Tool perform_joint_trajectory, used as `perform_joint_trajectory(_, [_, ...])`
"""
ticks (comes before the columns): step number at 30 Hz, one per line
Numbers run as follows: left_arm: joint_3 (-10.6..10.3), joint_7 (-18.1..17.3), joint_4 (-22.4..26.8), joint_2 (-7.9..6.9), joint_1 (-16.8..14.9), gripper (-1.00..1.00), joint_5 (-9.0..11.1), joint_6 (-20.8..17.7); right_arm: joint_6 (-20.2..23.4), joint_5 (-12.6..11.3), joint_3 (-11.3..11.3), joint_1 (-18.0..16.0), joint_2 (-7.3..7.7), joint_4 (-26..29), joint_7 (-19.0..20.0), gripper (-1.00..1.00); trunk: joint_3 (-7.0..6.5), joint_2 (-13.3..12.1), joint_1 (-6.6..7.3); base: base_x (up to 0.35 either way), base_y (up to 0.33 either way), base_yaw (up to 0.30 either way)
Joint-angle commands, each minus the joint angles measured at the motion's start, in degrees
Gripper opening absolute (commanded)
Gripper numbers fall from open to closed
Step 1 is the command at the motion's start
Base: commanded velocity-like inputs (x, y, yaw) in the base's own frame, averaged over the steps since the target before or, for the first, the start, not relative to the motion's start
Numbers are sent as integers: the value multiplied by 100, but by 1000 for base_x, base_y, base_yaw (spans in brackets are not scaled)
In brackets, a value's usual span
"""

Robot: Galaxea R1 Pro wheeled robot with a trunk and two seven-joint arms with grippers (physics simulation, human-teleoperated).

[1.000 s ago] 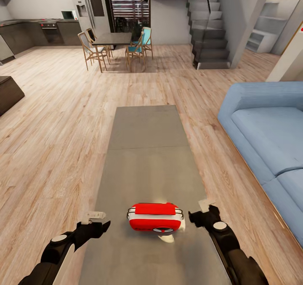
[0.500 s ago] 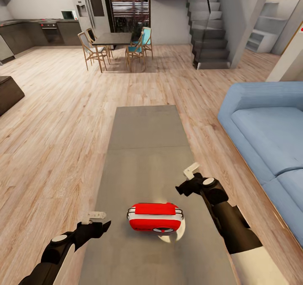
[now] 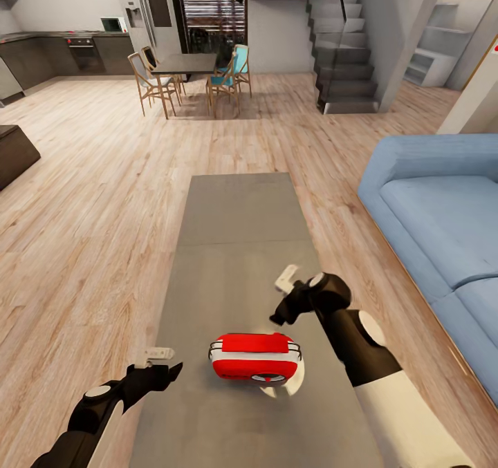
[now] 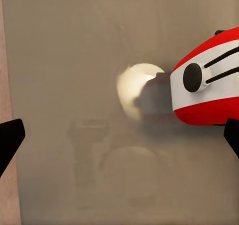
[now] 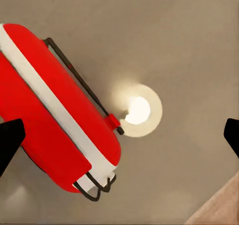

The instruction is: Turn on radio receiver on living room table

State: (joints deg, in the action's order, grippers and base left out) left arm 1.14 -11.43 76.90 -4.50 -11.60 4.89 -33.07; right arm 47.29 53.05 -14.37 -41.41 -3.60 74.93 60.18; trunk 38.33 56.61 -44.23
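Radio (image 3: 256,357): lower centre of frame, on the table (image 3: 238,247). Right gripper (image 3: 285,295), jaws spread and empty, hovers just above and beyond it. We judge approach underway; next, lower onto the radio. Left gripper (image 3: 160,361) idle, released.

Radio receiver (image 3: 255,359) on table (image 3: 235,247)

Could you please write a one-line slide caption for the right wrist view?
Right gripper, fingers spread wide, hangs over the red radio lying on the grey table.
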Motion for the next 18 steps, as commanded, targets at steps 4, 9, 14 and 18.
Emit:
perform_joint_trajectory(4, [0, 0, 0, 1, 0, 100, 2, -1, -16, 145, -2, -6, -56, -35, 139, 100, 0, 0, 0, 0, 0, 0])
perform_joint_trajectory(9, [0, 0, -5, 1, 0, 100, 3, 2, -123, 160, 4, -214, -139, -602, 163, 100, 0, 0, 0, 0, 0, 0])
perform_joint_trajectory(14, [0, 0, -8, 1, -1, 100, 3, 2, -219, 125, 5, -399, -260, -1092, 161, 100, 0, 0, 0, 0, 0, 0])
perform_joint_trajectory(18, [0, 0, -9, 1, 0, 100, 3, 2, -377, 151, 9, -439, -389, -1273, 142, 100, 0, 0, 0, 0, 0, 0])
